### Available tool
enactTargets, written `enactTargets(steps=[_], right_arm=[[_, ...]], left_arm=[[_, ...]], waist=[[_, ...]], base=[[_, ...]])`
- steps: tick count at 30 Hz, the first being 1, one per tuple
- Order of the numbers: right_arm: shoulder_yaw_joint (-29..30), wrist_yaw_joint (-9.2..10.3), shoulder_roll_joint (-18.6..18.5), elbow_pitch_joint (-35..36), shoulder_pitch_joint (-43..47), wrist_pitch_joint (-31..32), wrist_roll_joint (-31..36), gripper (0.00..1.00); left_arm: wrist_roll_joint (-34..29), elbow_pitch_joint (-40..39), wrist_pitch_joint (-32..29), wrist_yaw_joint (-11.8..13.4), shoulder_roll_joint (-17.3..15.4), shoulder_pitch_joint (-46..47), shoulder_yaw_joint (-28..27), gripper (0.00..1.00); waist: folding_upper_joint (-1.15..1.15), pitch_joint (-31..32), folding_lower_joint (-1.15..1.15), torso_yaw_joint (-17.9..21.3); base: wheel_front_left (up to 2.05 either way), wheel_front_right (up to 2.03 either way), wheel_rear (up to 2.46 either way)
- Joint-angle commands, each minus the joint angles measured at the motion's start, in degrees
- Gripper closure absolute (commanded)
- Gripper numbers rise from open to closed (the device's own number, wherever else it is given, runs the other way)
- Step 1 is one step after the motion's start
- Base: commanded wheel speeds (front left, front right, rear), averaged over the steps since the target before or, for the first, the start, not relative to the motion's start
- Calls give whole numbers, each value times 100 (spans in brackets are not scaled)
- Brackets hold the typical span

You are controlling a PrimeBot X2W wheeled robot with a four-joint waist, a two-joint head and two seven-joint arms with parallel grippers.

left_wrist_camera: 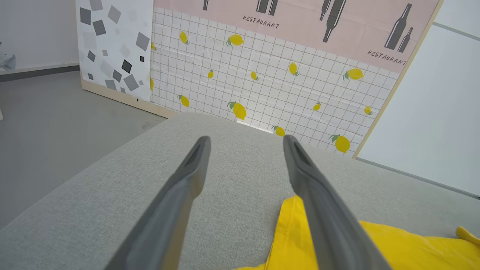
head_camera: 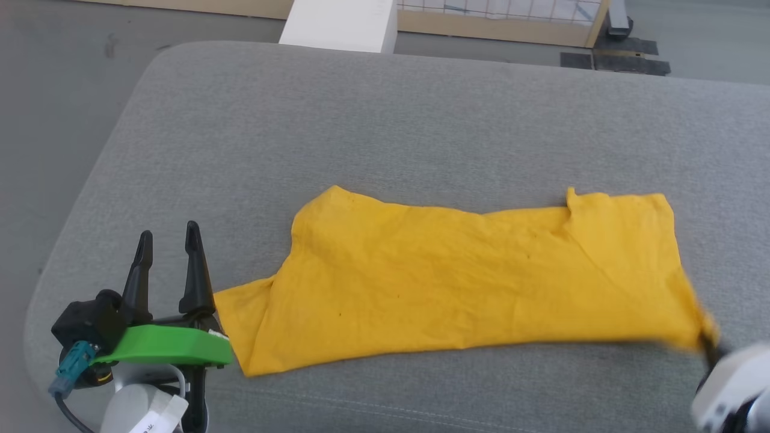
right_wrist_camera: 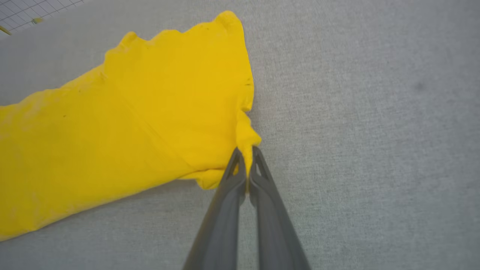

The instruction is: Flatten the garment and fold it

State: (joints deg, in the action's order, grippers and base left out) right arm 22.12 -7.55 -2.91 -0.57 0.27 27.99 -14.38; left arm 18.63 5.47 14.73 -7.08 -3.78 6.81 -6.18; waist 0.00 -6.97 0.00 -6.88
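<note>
Pinching corner tip of garment (head_camera: 469, 276), lying flat along near edge of grey cushion (head_camera: 385, 120), with right fingers (right_wrist_camera: 225, 210) clamped together. Holding left fingers (head_camera: 194, 270) apart, empty, just beside its other end. Risking thin pinch slipping free (little cloth caught), or unheld end dragging and bunching.

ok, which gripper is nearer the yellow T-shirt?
Right. The right gripper is shut on the near right corner of the T-shirt; the left gripper stands open just beside its left end.
</note>
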Motion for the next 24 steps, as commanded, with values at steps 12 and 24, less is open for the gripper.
enactTargets(steps=[12,24], right_arm=[[-16,6,3,-883,-227,-1132,-1012,0],[289,6,3,-906,-708,-1525,-739,0]], left_arm=[[79,248,27,-40,3,-35,122,0],[110,1622,-2256,102,-349,1911,1039,0]], waist=[[0,29,0,321],[0,-307,0,653]], base=[[0,0,0],[0,0,0]])
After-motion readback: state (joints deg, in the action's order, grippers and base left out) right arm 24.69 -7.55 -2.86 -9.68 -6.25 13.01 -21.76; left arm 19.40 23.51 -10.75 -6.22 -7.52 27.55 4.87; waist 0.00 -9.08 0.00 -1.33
